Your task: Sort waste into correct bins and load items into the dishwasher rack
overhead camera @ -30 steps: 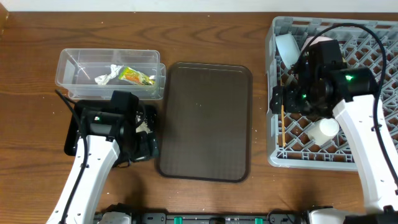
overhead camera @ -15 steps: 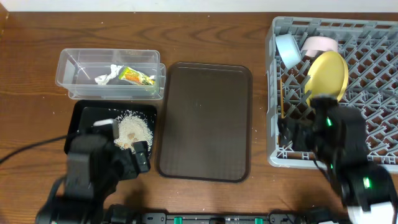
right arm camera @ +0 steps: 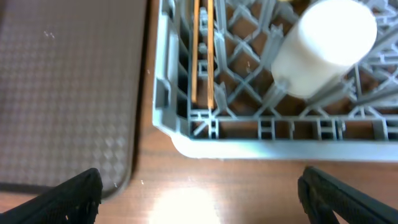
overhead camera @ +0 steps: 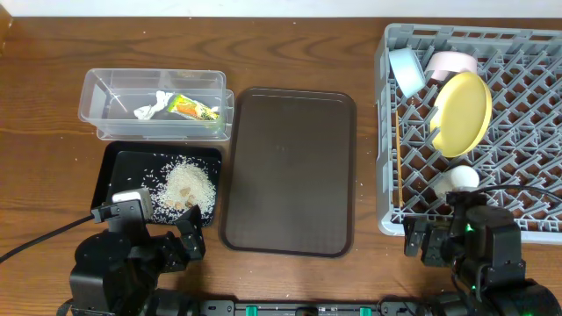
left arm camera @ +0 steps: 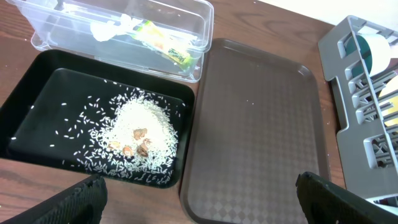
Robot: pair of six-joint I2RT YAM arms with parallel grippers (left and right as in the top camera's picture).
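Observation:
The snack wrapper (overhead camera: 193, 108) and white tissue (overhead camera: 151, 106) lie in the clear tub (overhead camera: 97, 88); both show in the left wrist view, wrapper (left arm camera: 163, 45), tissue (left arm camera: 111, 28). Rice scraps (overhead camera: 186, 184) sit in the black tray (overhead camera: 118, 167), also seen from the left wrist (left arm camera: 140, 127). The grey rack (overhead camera: 527, 132) holds the yellow plate (overhead camera: 463, 112), blue bowl (overhead camera: 406, 70), pinkish bowl (overhead camera: 450, 62), white cup (overhead camera: 458, 180) and chopsticks (overhead camera: 397, 162). The cup (right arm camera: 326, 46) and chopsticks (right arm camera: 203, 53) show from the right wrist. My left gripper (left arm camera: 196, 199) and right gripper (right arm camera: 202, 196) are open and empty, the left raised at the black tray's front edge, the right pulled back at the table's front edge.
The brown serving tray (overhead camera: 288, 171) lies bare between the bins and the rack, and shows in the left wrist view (left arm camera: 261, 124). The rack's near left corner (right arm camera: 186, 134) stands just ahead of my right gripper.
The right arm has drawn back from over the rack to the front edge, and the left gripper has risen at the black tray. The rice, plate and bowls they covered are now in plain sight.

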